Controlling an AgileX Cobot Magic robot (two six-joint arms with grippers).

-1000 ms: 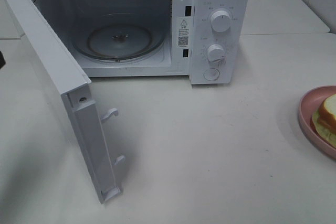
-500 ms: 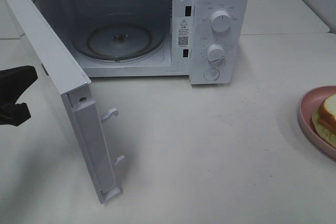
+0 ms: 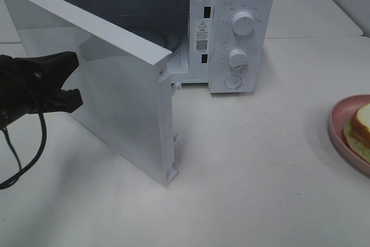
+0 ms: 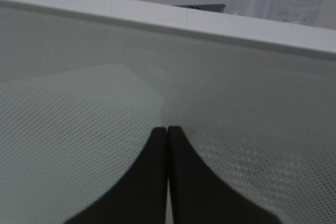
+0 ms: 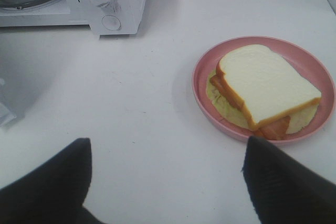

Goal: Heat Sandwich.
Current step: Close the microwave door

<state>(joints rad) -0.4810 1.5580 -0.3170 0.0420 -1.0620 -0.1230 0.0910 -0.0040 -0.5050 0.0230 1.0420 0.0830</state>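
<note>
White tabletop (image 3: 248,189), pale and bare in the middle. On it, at the back, a boxy white microwave oven (image 3: 243,4) with two round dials down its front panel. Its large white door (image 3: 124,114), dotted mesh window in the panel, stands part-way swung, hiding most of the cavity.

Left gripper (image 3: 72,76), black, fingers pressed together with nothing between them, tips right at the door's outer face. From the wrist view the two closed fingertips (image 4: 167,145) look to be against the mesh glass.

Round pink plate (image 5: 262,90) sits well apart, at the table's right edge, carrying the square white-bread sandwich (image 5: 265,85) with tan crust and red and pale filling. Right gripper (image 5: 165,182) spread wide, empty, poised near the plate.

Judgement: the door is being handled, yet the sandwich is not inside. Next move calls for the door pushed shut.

High view cuts off most of the plate; right wrist view shows it whole. Only the left wrist view shows the fingertips at the glass.
</note>
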